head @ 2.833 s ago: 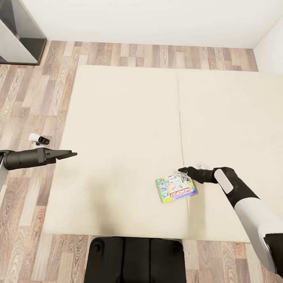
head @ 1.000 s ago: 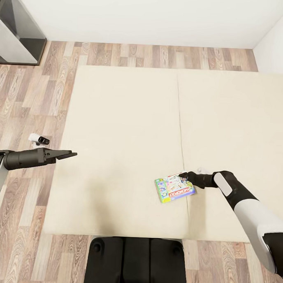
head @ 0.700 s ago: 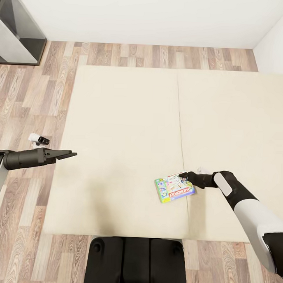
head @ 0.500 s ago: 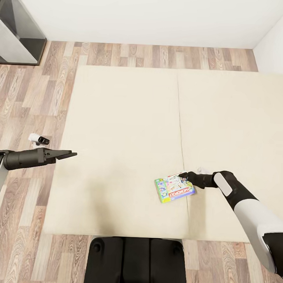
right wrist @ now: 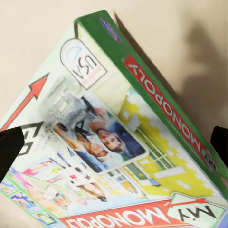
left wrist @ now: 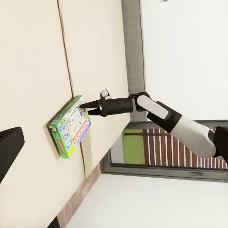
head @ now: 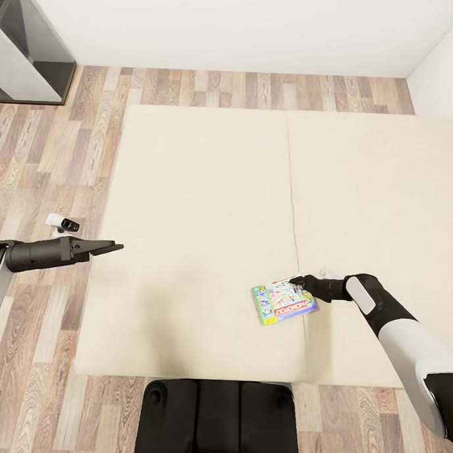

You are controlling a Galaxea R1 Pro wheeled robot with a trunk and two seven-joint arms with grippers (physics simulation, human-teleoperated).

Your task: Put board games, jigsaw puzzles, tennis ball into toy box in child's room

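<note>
One wide beige bed (head: 207, 206) takes up most of the head view, its mattress split by a seam running front to back and set on a wood-plank floor (head: 52, 146) with white walls behind and at the far right. A dark grey-framed window or cabinet corner (head: 26, 53) stands at the far left of that view. The robot's black base (head: 218, 420) sits at the near edge of the bed.

The right arm (head: 406, 340), white with black joints, reaches in from the right toward the near right part of the mattress. The left arm (head: 34, 252) stretches out level over the floor at the bed's left edge, well apart from anything on the mattress.

A single board game (head: 284, 301) lies flat on the bed across the seam, mostly to its left, a green-edged box with a white, blue and red printed lid reading MONOPOLY in the right wrist view (right wrist: 109, 137). It also shows in the left wrist view (left wrist: 70, 126), flat on the mattress.

The right end effector (head: 295, 281) sits at the far right corner of the box, fingers spread to either side of it as the right wrist view shows, released and not yet clamped. The left end effector (head: 113, 247) holds nothing; its fingers look drawn together to a point, though I cannot tell for sure.

A small white and black object (head: 62, 223) lies on the floor beside the left arm.
</note>
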